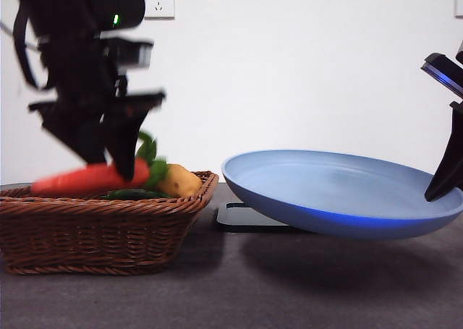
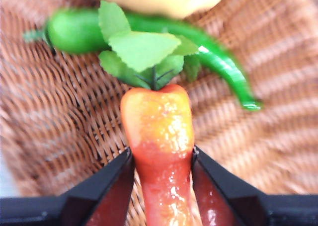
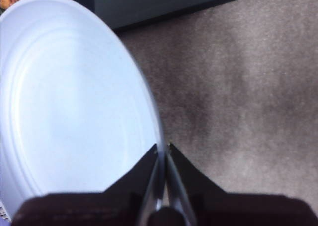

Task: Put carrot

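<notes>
The glossy orange-red carrot [image 1: 87, 178] hangs just above the wicker basket [image 1: 101, 228], its green leaf tuft [image 2: 144, 52] pointing toward the plate side. My left gripper [image 2: 161, 171] is shut on the carrot [image 2: 159, 141] near its leafy end; in the front view it [image 1: 108, 152] comes down from the upper left. The blue plate [image 1: 340, 191] is held tilted above the table on the right. My right gripper [image 3: 163, 159] is shut on the plate's rim [image 3: 158, 136], seen as a black tip [image 1: 445, 181] at the plate's right edge.
Inside the basket lie a yellow-brown potato [image 1: 181, 181] and a slim dark-green vegetable [image 2: 149, 32]. A flat black slab [image 1: 246, 217] sits on the grey table under the plate's left edge. A wall socket [image 1: 159, 1] is on the white wall behind.
</notes>
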Controlling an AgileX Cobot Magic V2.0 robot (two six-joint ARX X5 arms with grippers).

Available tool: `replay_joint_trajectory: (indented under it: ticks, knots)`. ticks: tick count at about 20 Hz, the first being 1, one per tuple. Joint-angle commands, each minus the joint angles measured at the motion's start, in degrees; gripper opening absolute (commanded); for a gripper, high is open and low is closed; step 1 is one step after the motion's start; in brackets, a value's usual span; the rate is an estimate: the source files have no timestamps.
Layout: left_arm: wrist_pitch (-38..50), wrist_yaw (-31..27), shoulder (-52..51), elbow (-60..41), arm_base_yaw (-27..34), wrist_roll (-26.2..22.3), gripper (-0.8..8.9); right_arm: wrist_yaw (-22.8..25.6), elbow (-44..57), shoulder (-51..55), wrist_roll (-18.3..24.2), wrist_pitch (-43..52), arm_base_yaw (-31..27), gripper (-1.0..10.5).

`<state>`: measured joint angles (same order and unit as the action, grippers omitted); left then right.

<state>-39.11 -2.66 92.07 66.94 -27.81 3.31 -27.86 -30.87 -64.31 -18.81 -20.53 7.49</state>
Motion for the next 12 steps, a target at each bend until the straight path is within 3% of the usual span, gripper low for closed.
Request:
replay_joint_trajectory:
  ticks: [1, 3, 6, 7, 9, 12]
  knots:
    - [-6.4, 6.6, 0.7, 7.0, -0.4, -2.1, 1.49, -0.2, -0.6, -0.4, 0.3, 0.9, 0.1, 0.1]
    - [-8.5, 18.0, 0.7, 12.0, -0.5, -2.1, 1.49, -0.3, -0.6, -0.4, 0.3, 1.3, 0.1, 0.1]
    - [-3.9, 40.4, 0.7, 16.0, -1.7, -2.1, 1.5, -0.3, -0.6, -0.4, 0.3, 2.1, 0.1, 0.1]
    - [-1.7, 43.2, 0.7, 16.0, -3.0, -2.1, 1.5, -0.2, -0.6, -0.4, 0.3, 2.2, 0.1, 0.1]
    - [0.6, 39.6, 0.8, 16.0, -6.5, -2.1, 1.5, -0.3, -0.6, -0.4, 0.3, 2.1, 0.1, 0.1]
    - [1.9, 24.6, 0.8, 15.9, -14.2, -4.3, 1.5, -0.3, -0.6, -0.4, 0.2, 2.1, 0.1, 0.1]
